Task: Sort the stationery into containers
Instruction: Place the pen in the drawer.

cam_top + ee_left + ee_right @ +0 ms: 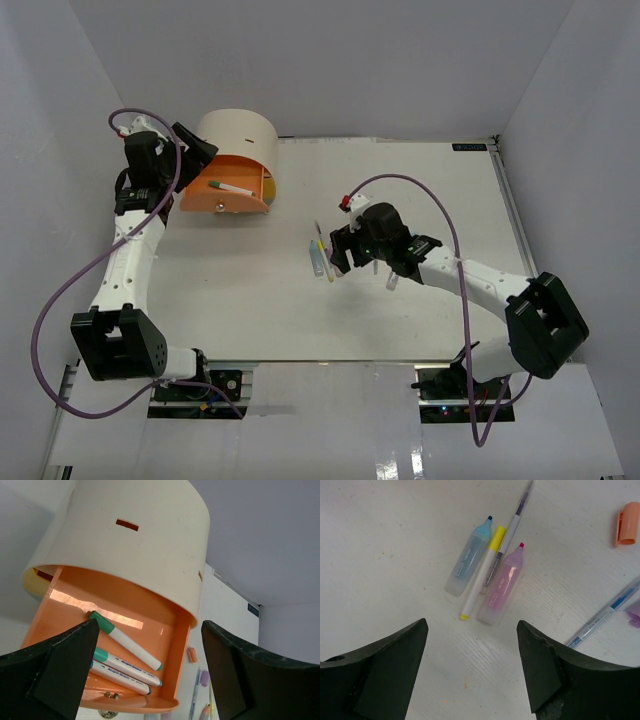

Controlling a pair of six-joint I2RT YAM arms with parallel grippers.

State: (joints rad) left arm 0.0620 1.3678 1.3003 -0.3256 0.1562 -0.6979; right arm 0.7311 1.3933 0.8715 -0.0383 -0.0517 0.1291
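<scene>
Hovering the right gripper (472, 625) over a tight cluster on the surface (380, 555) — blue highlighter (467, 560), yellow pen (482, 572), pink highlighter (501, 585) and thin grey pen (512, 525), lying side by side, the last three touching. Showing released fingers there, spread wide and gripping nothing. Probably lining up to pick one piece out of that cluster. Favouring an outer piece (seemingly the blue highlighter, being free along its left side), turning the wrist to straddle its width rather than its length, and descending straight to avoid nudging the neighbours. Risking a double pickup otherwise, given the thin grey pen lying between the yellow pen and the pink highlighter. Hanging the left gripper (150, 630) before the pulled-out orange drawer (181, 645) of the beige cabinet (140, 555), fingers likewise released and empty — two green-capped markers (125, 647) and a blue one lying inside. Leaving the orange cap (626, 524) and the blue pen (605, 615), at the right edge of the right wrist view, for a later pass.
</scene>
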